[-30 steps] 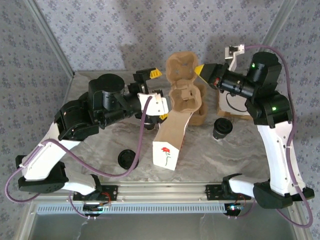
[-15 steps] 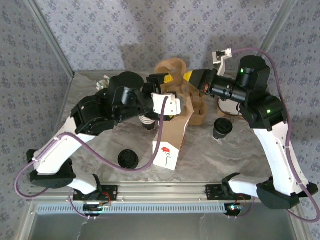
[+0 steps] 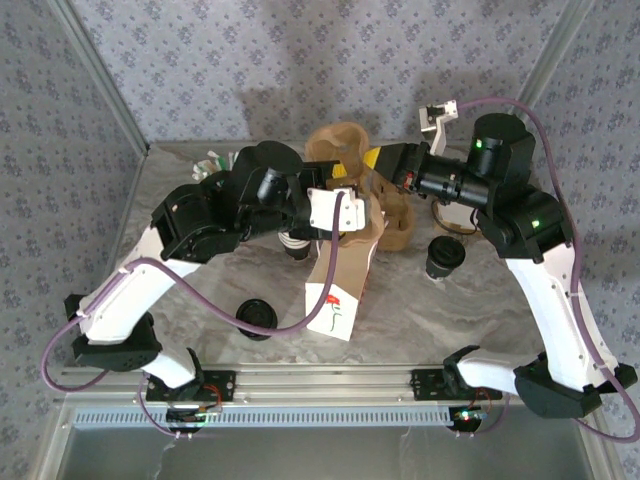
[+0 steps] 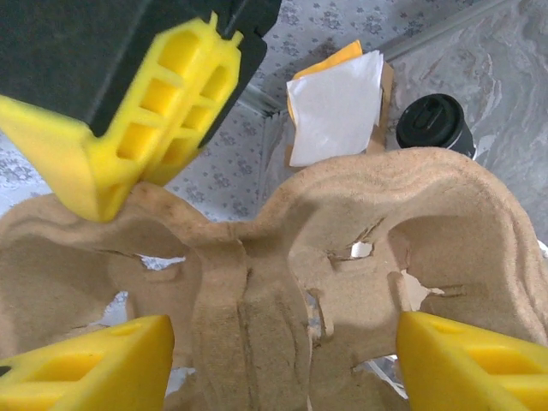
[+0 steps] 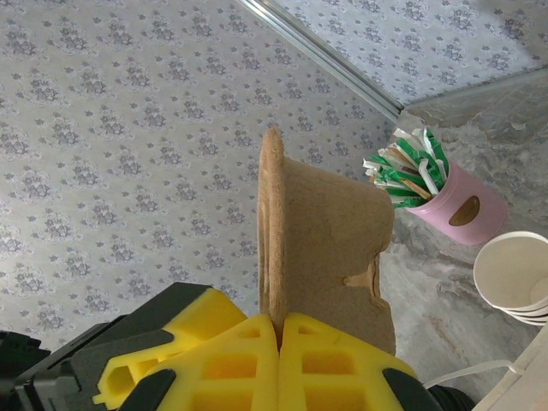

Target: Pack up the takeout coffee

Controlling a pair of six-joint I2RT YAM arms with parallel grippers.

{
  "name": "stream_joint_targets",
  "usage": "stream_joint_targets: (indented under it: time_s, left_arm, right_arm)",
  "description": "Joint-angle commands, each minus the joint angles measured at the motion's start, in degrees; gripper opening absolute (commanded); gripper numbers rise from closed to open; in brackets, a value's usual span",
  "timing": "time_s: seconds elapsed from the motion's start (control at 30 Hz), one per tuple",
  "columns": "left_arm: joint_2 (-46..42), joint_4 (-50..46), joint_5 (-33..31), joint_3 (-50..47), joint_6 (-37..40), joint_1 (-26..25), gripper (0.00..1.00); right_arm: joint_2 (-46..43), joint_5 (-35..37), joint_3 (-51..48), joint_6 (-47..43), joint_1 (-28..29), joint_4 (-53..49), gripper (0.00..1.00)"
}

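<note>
Moved in from the left since a second ago, the left gripper [image 4: 282, 332] is set with jaws apart astride the pulp carrier [image 4: 342, 214], beside which the black, black-lidded takeout coffee [image 3: 443, 257] is left upright on open marble right of the paper bag [image 3: 338, 285], and farther back the carrier's rim is clamped by the tightly closed right gripper [image 5: 278, 336].

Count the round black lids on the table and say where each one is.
2. One black lid sits front left, left of the paper bag; the other caps the takeout coffee right of the bag. The arms may hide more.
</note>
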Motion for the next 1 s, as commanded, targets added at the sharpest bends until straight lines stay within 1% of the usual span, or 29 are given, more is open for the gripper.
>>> stream_joint_targets:
  time_s: [0.0, 0.17, 0.23, 0.43, 0.6, 0.8, 0.97]
  left_arm:
    - [0.6, -1.2, 0.9, 1.7, -1.3, 0.2, 0.68]
    - [1.2, -0.5, -0.2, 1.3, -0.5, 0.3, 0.68]
    - [1.4, -0.4, -0.7, 1.0, -0.2, 0.3, 0.64]
    - [1.1, 0.5, -3.6, -0.7, 0.4, 0.3, 0.59]
    - [1.4, 1.6, -4.1, -0.6, 0.1, 0.3, 0.53]
    - [1.7, 2.1, -4.7, -0.6, 0.3, 0.3, 0.5]
    - [1.7, 2.5, -4.8, -0.6, 0.1, 0.2, 0.43]
  right_arm:
    - [-0.5, -0.3, -0.5, -0.8, 0.6, 0.8, 0.0]
    - [-0.7, -0.6, -1.0, -0.8, 1.3, 0.9, 0.0]
    - [-0.9, -0.7, -1.1, -0.8, 1.3, 0.9, 0.0]
    - [-1.3, -0.7, -1.2, -0.8, 1.3, 1.0, 0.0]
    - [-1.2, -0.9, -1.5, -0.7, 1.3, 1.5, 0.0]
    - [-1.5, -0.9, -1.9, -0.4, 1.3, 2.0, 0.02]
    - [-1.8, -0.7, -2.1, -0.3, 1.2, 2.2, 0.04]
